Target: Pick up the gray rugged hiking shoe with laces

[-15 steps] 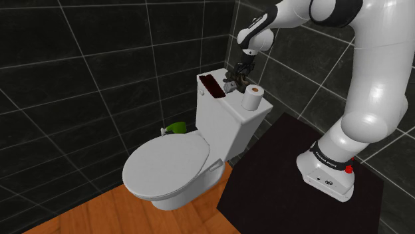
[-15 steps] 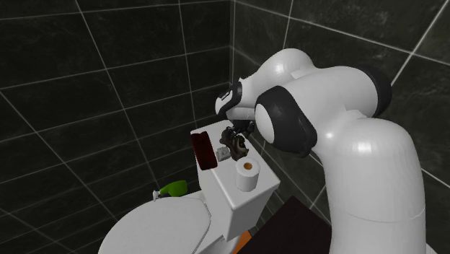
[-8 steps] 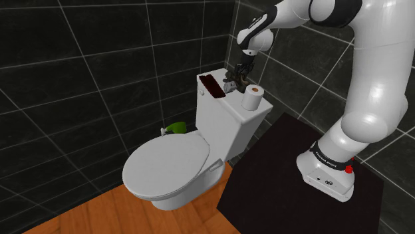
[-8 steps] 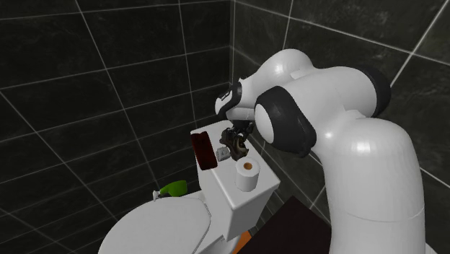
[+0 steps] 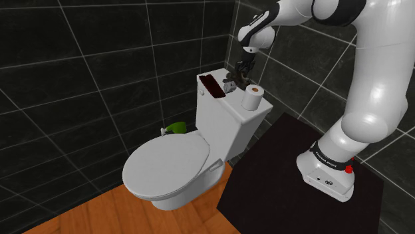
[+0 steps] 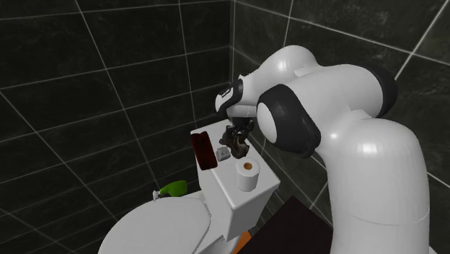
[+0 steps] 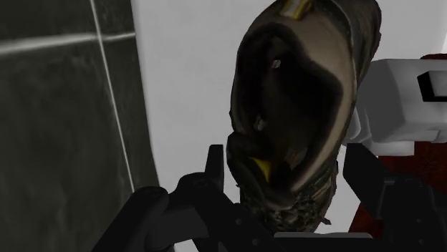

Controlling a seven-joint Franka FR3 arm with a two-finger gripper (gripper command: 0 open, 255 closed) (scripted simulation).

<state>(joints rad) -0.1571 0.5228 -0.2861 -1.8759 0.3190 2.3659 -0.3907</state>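
**Gripper around shoe (image 7: pixel 301 93) — slip risk**

The shoe is between both open fingers (image 7: pixel 362 175) of the gripper (image 7: pixel 290 175), not yet held. Resting on the toilet tank (image 5: pixel 229 119), between a dark red slab (image 5: pixel 211 85) and a paper roll (image 5: pixel 252 97). Once held, could pivot and slide out under toe weight — or knock the roll over if swung sideways on lifting.

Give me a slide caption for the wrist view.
Black pincer open around a dark hiking shoe on the white toilet tank.
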